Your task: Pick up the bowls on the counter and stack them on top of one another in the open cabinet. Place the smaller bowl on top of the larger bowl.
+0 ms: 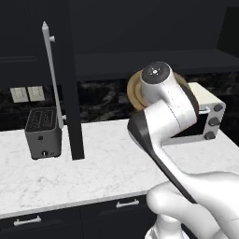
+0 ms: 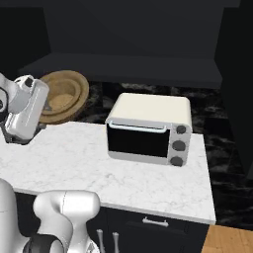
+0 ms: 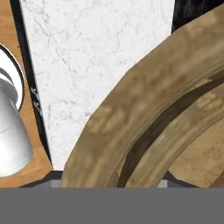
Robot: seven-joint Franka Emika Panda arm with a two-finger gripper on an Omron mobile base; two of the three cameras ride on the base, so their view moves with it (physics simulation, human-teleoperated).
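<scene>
In the left base view, the wide round brown wooden bowl (image 1: 134, 91) peeked out behind the white arm, up in the air above the white marble table (image 1: 107, 168).

In the right base view, the small lighter wooden bowl (image 2: 60, 101) sat inside the wide bowl (image 2: 79, 86), both tipped on edge, left of the cream toaster oven (image 2: 148, 128).

In the hand view, the wide bowl's thick rim (image 3: 131, 109) sat right at the tool; I could not tell how wide it was.

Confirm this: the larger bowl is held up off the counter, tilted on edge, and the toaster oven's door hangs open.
Wrong on the door only. In the right base view the toaster oven has its door shut. The larger bowl is indeed lifted above the counter and tilted.
</scene>
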